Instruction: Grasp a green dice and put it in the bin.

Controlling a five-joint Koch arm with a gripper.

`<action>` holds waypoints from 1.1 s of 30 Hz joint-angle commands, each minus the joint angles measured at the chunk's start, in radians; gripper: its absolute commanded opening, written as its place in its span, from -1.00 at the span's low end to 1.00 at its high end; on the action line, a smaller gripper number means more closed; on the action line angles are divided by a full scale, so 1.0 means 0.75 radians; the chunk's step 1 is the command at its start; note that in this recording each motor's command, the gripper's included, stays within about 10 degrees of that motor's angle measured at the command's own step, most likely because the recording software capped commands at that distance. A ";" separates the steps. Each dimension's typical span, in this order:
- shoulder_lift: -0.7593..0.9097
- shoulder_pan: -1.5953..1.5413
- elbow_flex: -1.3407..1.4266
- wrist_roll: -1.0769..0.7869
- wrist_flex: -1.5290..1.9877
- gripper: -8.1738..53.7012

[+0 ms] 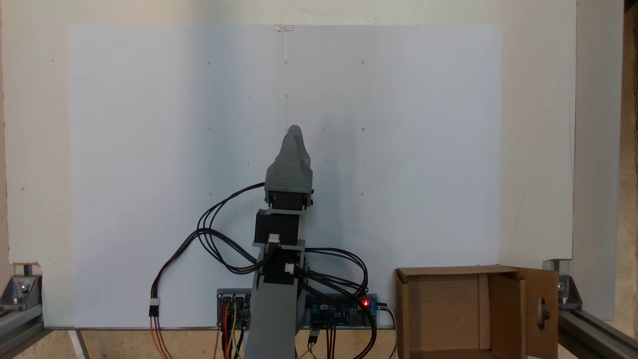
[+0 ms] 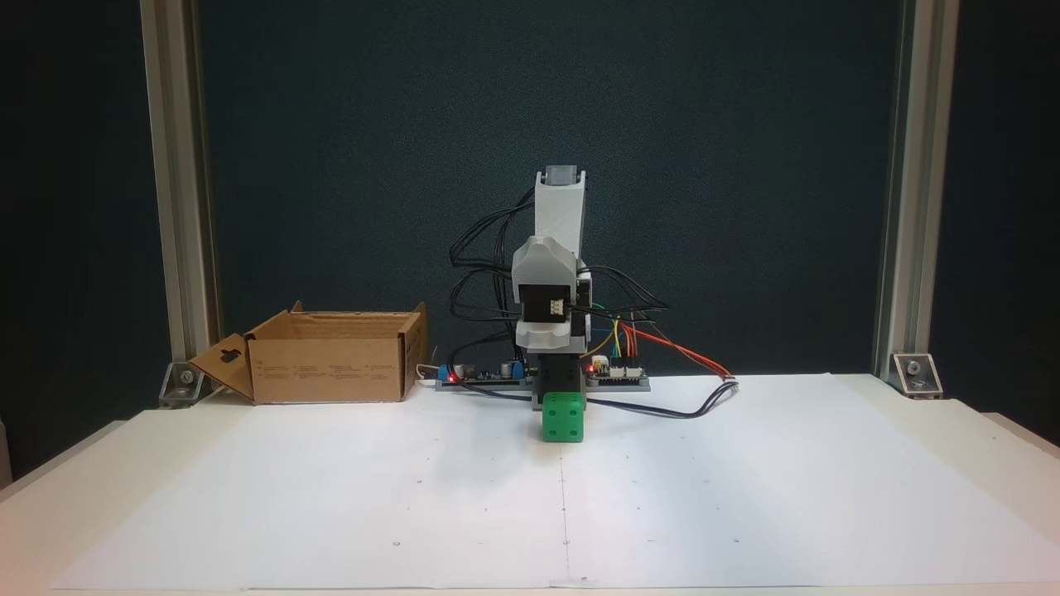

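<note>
1. The arm is sitting folded at the back-centre of the white paper sheet (image 2: 331, 497), with the gripper (image 1: 294, 130) pointing out over the sheet in the top-down fixed view.
2. The green dice (image 2: 562, 417) is resting on the sheet, right in front of the arm's lower end in the front-facing fixed view; it has dark pips on the face I'm seeing. The grey gripper body is covering that spot from above.
3. Gripper state: cannot tell. The jaws are pointing forward, in plain view well above the dice. They are not around the dice.
4. Step in hand, as I'm judging it, is the grasp. Doing it well means coming down squarely over the cube, closing on two flat opposite faces (not the rounded corners), then lifting straight up before swinging.
5. The bin (image 2: 331, 364) is standing well apart from the dice, beside the controller boards (image 1: 339, 311): left in the front view, lower right in the top-down one.
6. The bin's top is open, the keyhole flap (image 1: 541, 311) is hanging outward, and the interior I'm seeing is bare cardboard, nothing inside.
7. The carry should be clearing the bin's near wall and the loose cables (image 2: 662, 410).
</note>
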 commanded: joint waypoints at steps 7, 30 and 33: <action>0.141 0.000 0.063 0.035 -0.051 0.69; 0.143 -0.100 -0.360 0.027 0.481 0.63; 0.143 -0.104 -0.536 0.027 0.755 0.63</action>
